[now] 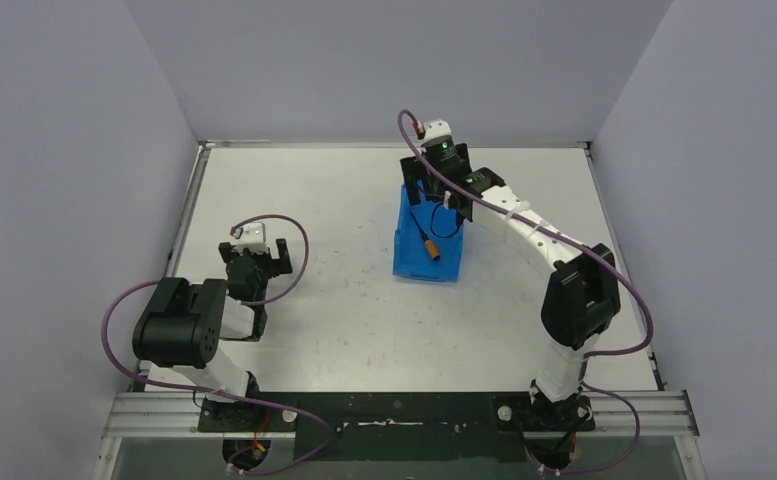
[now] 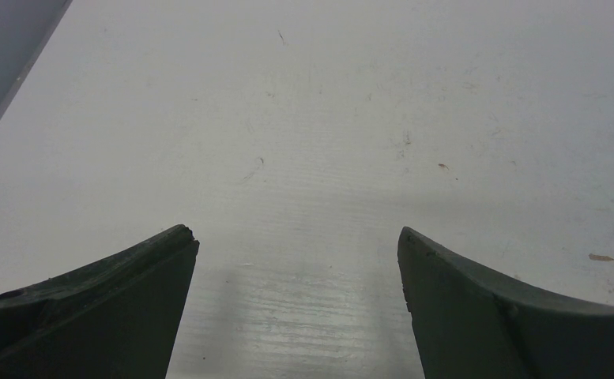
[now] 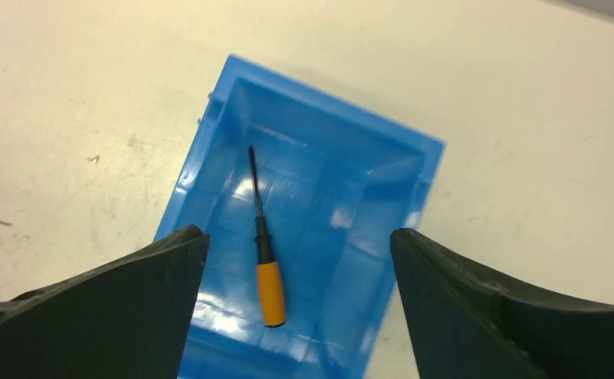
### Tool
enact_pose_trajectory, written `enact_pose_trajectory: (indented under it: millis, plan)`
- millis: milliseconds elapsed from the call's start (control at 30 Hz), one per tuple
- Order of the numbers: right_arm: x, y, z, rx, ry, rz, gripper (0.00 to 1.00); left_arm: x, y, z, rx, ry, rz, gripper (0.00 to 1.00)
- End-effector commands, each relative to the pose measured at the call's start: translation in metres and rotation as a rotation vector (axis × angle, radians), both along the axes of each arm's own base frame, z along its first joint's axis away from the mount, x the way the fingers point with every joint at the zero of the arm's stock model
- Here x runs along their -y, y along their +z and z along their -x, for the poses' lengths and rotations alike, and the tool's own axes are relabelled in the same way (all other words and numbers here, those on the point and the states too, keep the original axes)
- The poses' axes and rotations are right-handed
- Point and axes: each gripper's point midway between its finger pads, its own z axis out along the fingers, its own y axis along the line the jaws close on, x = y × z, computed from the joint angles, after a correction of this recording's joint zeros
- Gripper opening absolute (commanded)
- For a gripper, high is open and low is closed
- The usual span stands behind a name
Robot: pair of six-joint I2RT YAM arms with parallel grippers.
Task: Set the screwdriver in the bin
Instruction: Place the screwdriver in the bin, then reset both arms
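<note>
The slim orange-handled screwdriver (image 3: 265,253) is laid inside the rectangular blue plastic bin (image 3: 327,197). The right gripper (image 3: 297,234) and left gripper (image 2: 297,233) are held spread, empty.

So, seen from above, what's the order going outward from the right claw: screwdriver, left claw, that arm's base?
1. Screwdriver, in the bin just below the right gripper.
2. Left gripper, off to the left.
3. Right arm's base, at the table's near edge.

one screwdriver (image 3: 262,241), one blue bin (image 3: 327,158)
</note>
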Motion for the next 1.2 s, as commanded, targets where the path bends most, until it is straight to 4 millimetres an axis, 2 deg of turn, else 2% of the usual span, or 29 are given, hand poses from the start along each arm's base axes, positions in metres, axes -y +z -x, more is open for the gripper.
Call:
enact_pose_trajectory:
  millis: [0, 200, 300, 367, 733, 900, 1167]
  plan:
    - [0.026, 0.082, -0.004, 0.177, -0.082, 0.020, 0.98, 0.000, 0.015, -0.007, 0.056, 0.004, 0.002, 0.97]
    - [0.077, 0.106, -0.006, 0.218, -0.195, -0.017, 1.00, 0.000, 0.015, -0.007, 0.056, 0.004, 0.001, 0.97]
    - [0.112, 0.112, -0.008, 0.233, -0.260, -0.049, 1.00, 0.000, 0.015, -0.007, 0.055, 0.004, 0.001, 0.97]
    - [0.137, 0.113, -0.007, 0.238, -0.309, -0.049, 1.00, 0.000, 0.015, -0.007, 0.055, 0.003, 0.003, 0.97]
    - [0.243, 0.101, 0.004, 0.205, -0.460, -0.061, 1.00, 0.000, 0.015, -0.007, 0.056, 0.004, 0.001, 0.97]
    - [0.270, 0.095, 0.008, 0.182, -0.444, -0.021, 1.00, 0.000, 0.015, -0.007, 0.056, 0.004, 0.002, 0.97]
    - [0.290, 0.081, 0.012, 0.148, -0.441, -0.018, 1.00, 0.000, 0.015, -0.007, 0.056, 0.004, 0.001, 0.97]
